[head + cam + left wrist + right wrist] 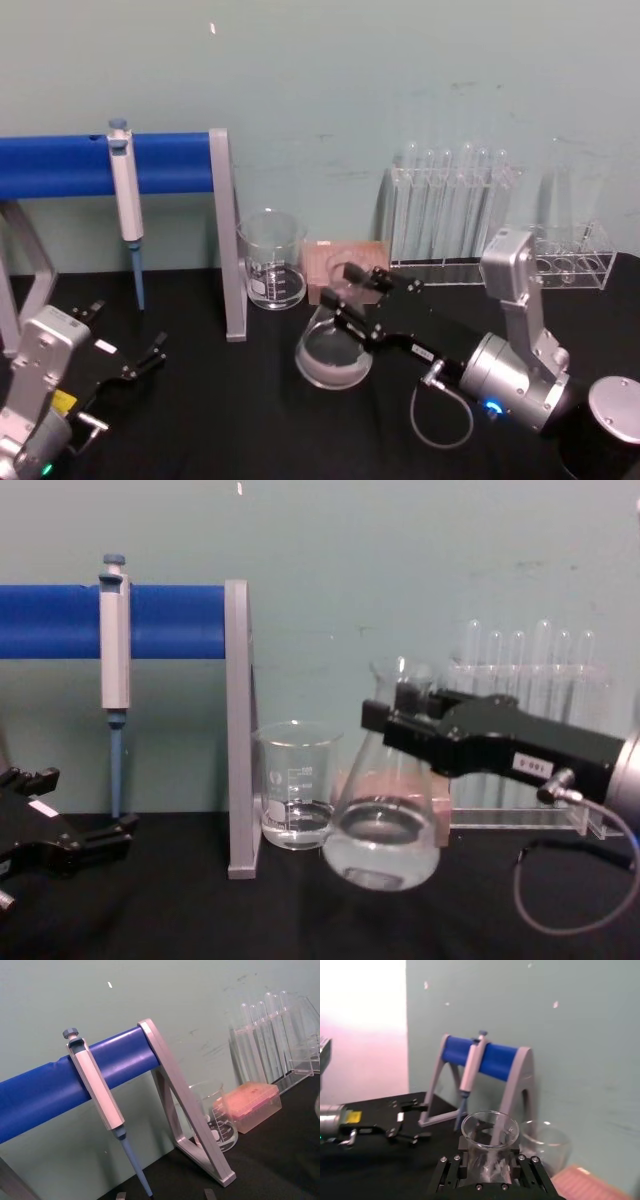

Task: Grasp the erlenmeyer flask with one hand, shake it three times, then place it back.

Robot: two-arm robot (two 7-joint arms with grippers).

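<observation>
While in right gripper (345, 290), flask (333, 358) beside beaker (272, 262).

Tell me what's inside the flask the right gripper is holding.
Shallow clear liquid sits in the erlenmeyer flask's wide base. The right gripper clamps the neck, hiding its inside.
</observation>
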